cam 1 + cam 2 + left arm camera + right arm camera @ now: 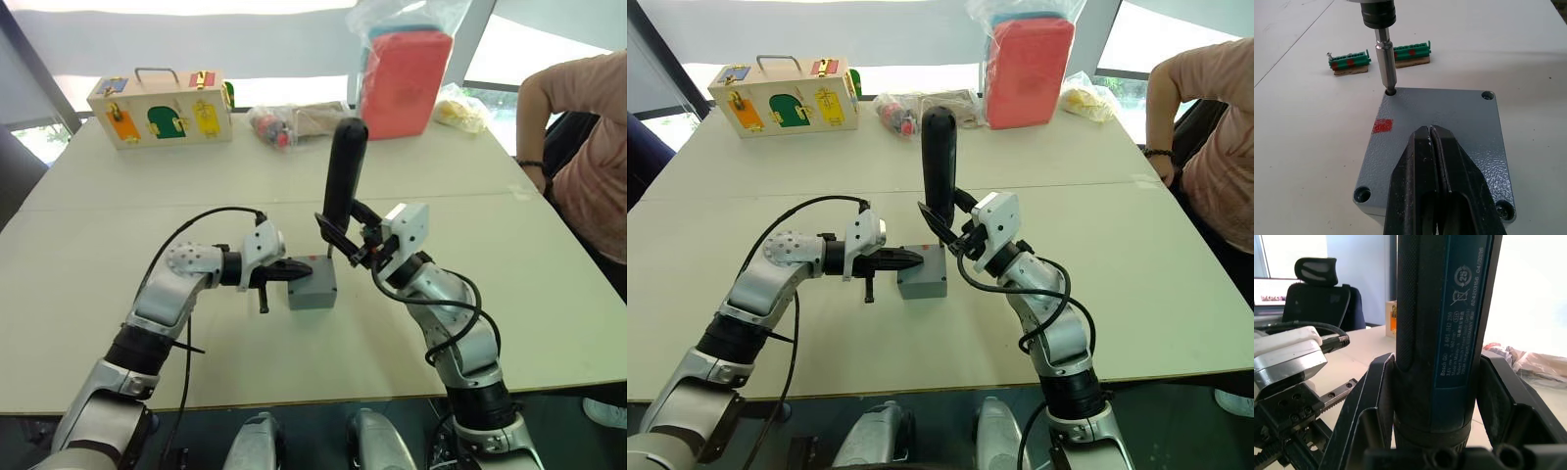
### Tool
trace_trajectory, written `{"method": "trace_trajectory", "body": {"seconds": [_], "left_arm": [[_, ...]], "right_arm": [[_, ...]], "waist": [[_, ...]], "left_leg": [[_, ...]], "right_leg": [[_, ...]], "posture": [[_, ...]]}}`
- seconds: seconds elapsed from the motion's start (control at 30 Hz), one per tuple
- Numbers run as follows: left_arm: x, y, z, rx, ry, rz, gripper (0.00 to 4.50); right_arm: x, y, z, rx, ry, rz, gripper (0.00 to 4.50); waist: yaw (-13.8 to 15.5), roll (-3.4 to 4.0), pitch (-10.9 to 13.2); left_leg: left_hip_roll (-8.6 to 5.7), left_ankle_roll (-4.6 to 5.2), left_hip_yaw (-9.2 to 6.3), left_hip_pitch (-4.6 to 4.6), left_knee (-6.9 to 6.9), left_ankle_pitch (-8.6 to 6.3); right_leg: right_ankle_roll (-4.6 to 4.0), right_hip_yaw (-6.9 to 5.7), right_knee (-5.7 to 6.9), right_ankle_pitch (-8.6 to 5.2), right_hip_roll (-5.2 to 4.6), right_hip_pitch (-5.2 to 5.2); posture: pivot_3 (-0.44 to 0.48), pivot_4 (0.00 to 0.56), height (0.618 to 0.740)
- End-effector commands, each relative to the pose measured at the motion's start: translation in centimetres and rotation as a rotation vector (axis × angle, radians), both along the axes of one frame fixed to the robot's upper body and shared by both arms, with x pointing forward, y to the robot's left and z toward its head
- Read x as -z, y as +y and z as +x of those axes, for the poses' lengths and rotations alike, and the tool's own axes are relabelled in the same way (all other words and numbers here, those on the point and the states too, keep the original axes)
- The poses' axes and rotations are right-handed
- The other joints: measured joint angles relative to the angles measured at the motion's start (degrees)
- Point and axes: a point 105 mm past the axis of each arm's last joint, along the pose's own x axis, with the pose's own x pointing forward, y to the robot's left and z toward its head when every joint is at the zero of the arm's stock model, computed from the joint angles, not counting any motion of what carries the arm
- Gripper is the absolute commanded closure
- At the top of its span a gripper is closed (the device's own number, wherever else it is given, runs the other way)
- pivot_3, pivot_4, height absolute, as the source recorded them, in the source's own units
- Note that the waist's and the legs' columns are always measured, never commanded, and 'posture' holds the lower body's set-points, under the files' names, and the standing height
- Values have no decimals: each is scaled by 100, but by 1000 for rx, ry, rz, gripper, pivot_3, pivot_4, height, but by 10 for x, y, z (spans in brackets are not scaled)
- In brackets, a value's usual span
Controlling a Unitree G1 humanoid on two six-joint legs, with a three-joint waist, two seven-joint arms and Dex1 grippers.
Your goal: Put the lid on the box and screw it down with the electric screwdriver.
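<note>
The grey box (pixel 313 286) stands mid-table with the lid (pixel 1449 112) lying flat on top; a red mark shows on the lid's face. My left gripper (pixel 1430 128) is shut, its tips resting on the lid's top from the left side. My right gripper (pixel 343 240) is shut on the electric screwdriver (pixel 345 166), which stands upright over the box's far corner. Its metal bit (pixel 1385 63) sits in a corner screw hole of the lid. The black fingers (pixel 1376 396) clamp the tool's lower body.
Two green terminal strips (pixel 1349 62) lie on the table beyond the box. A wooden latch box (pixel 162 108), plastic bags (pixel 294 122) and a red package (pixel 405 78) line the far edge. A person (pixel 578 147) sits at the right side.
</note>
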Motion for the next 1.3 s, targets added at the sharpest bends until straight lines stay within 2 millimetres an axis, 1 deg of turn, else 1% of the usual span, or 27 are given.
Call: {"method": "trace_trajectory", "body": {"seconds": [0.03, 0.07, 0.13, 0.27, 0.5, 0.57, 0.63, 1.07, 1.23, 1.3], "left_arm": [[-2, -4, -5, 25, -15, 7, 4500], [-2, -5, -5, 25, -15, 7, 4500], [-1, -6, -5, 25, -13, 6, 4500], [0, -7, -5, 26, -11, 3, 4500], [3, -8, -5, 26, -9, 7, 4500], [5, -7, -5, 24, -8, 14, 4500], [8, -5, -5, 22, -5, 28, 4500], [15, 0, -3, 15, 5, 58, 4500], [16, 0, -3, 15, 4, 57, 4500], [15, -1, -3, 16, 2, 54, 4500]], "right_arm": [[66, 7, 1, -16, 280, -141, 2631], [68, 6, 1, -10, 291, -146, 2631], [71, 4, 3, 4, 323, -152, 2631], [75, 0, 7, 36, 393, -129, 2631], [73, -2, 8, 48, 424, -107, 2631], [73, -2, 8, 49, 425, -103, 2631], [73, -2, 8, 49, 432, -98, 2631], [75, -3, 8, 59, 449, -109, 2631], [74, -4, 8, 59, 440, -113, 2631], [70, -5, 9, 62, 422, -115, 2631]], "waist": [[8, -5, -12], [8, -6, -15], [8, -16, -37], [15, -25, -84], [21, -36, -132], [20, -36, -132], [16, -34, -134], [9, -33, -135], [10, -33, -135], [11, -32, -135]], "left_leg": [[2, 5, 0, 19, -4, -3], [3, 16, 0, 59, -10, -12], [10, 30, -1, 98, -17, -22], [17, 30, -4, 103, -23, -22], [19, 30, -5, 110, -32, -23], [19, 30, -4, 129, -51, -23], [19, 30, -1, 181, -100, -22], [27, 30, -4, 181, -106, -23], [29, 29, -5, 181, -108, -23], [30, 29, -6, 181, -110, -23]], "right_leg": [[-5, -1, -1, -6, 0, 19], [-9, -2, -7, -14, 0, 59], [-33, -4, -11, -35, 0, 97], [-35, -5, -10, -37, -1, 98], [-41, -5, -16, -40, -3, 103], [-41, -5, -34, -40, -3, 122], [-45, -6, -79, -41, -4, 168], [-50, -9, -84, -44, -11, 168], [-60, -10, -87, -49, -24, 167], [-63, -10, -88, -50, -33, 167]], "posture": [[0, 150, 730], [0, 150, 730], [0, 150, 730], [0, 150, 730], [0, 150, 730], [0, 150, 730], [0, 150, 730], [0, 150, 730], [0, 150, 730], [0, 150, 730]]}}
